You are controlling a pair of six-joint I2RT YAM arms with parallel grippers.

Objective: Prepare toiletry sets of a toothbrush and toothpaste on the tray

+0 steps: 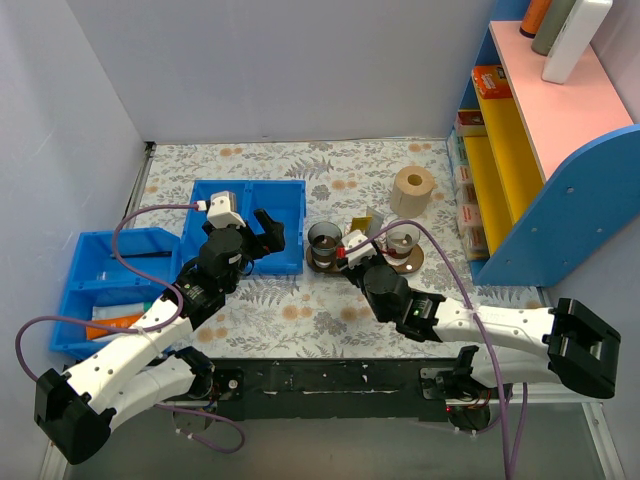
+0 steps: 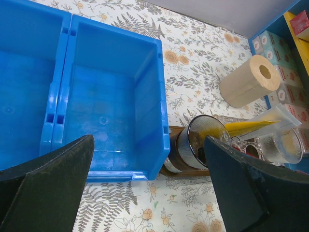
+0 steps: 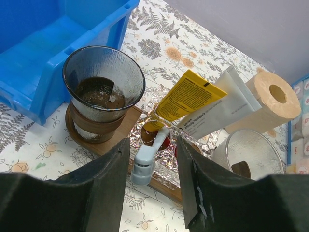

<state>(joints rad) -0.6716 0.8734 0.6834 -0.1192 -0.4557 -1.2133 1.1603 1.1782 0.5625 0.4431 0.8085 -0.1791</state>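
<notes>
Right jaws hang open above the toothpaste (image 3: pixel 190 99), propped on the tray (image 3: pixel 116 135) between two cups (image 3: pixel 104 79) beside a white tube (image 3: pixel 227 104), while left jaws gape over a blue bin (image 2: pixel 111 96).

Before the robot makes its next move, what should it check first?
1. Left gripper open, holding nothing: ok.
2. Right gripper open, white-grey piece between its jaws, not clamped: ok.
3. Toothpaste on the tray, tilted: ok.
4. Toothbrush with it: cannot tell.
5. Dark cup upright on the tray: ok.
</notes>
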